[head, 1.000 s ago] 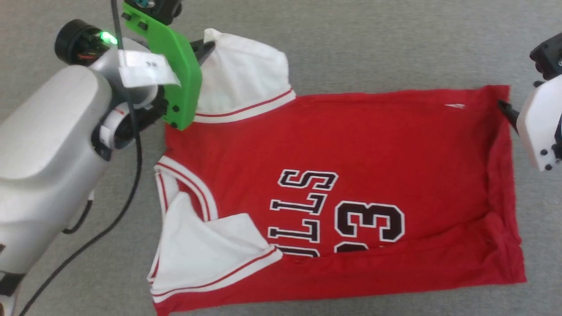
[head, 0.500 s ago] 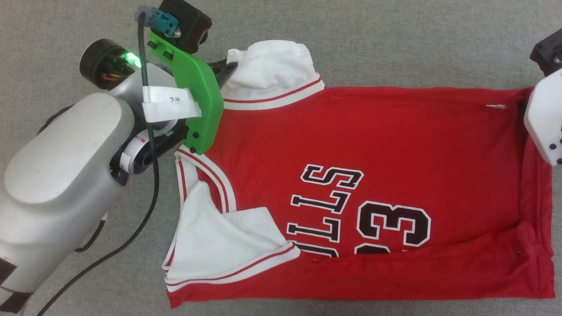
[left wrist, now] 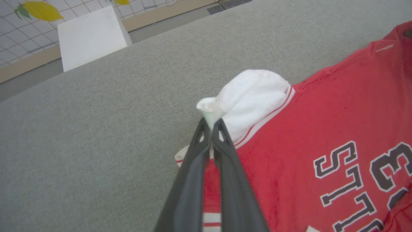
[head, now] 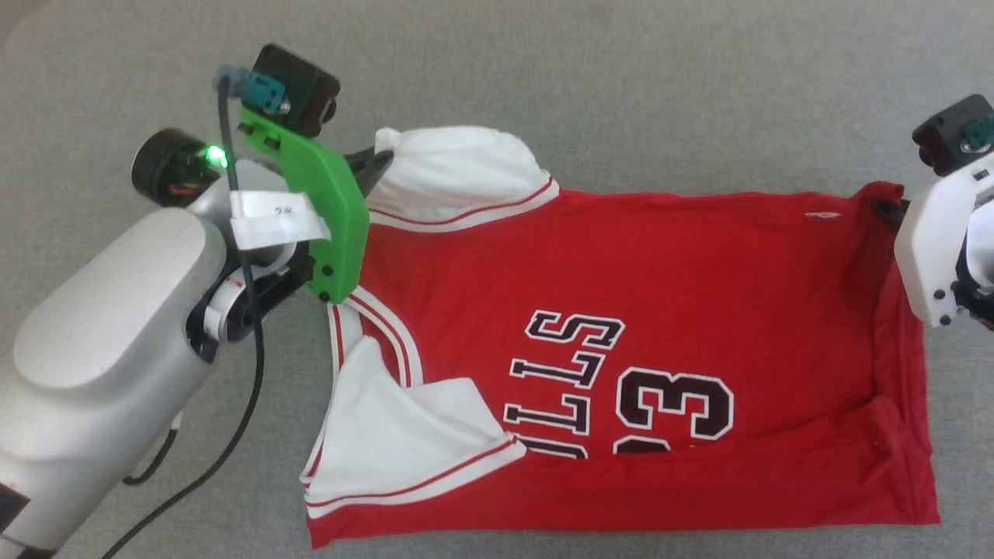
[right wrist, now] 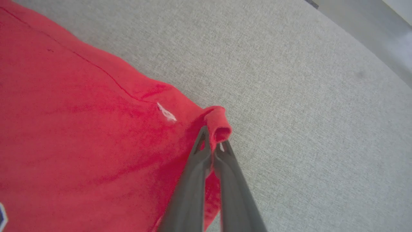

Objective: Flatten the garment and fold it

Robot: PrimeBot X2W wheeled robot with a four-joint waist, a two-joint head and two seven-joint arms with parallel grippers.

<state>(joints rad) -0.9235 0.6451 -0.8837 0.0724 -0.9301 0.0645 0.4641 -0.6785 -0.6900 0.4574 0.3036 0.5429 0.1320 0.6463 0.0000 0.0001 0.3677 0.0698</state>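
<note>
Your shirt (head: 668, 264) lies front up on the grey surface (head: 621, 70), near edge folded over. Your left hand (left wrist: 212, 124) pinches the far white sleeve (left wrist: 254, 93) at the left; your right hand (right wrist: 213, 143) is clamped on the far red corner (right wrist: 219, 126) at the right.

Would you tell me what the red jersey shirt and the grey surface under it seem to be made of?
Red jersey shirt: soft matte knit fabric, probably cotton or polyester; it creases and bunches. Grey surface: seemingly woven matte cloth, showing fine flecked texture.
</note>
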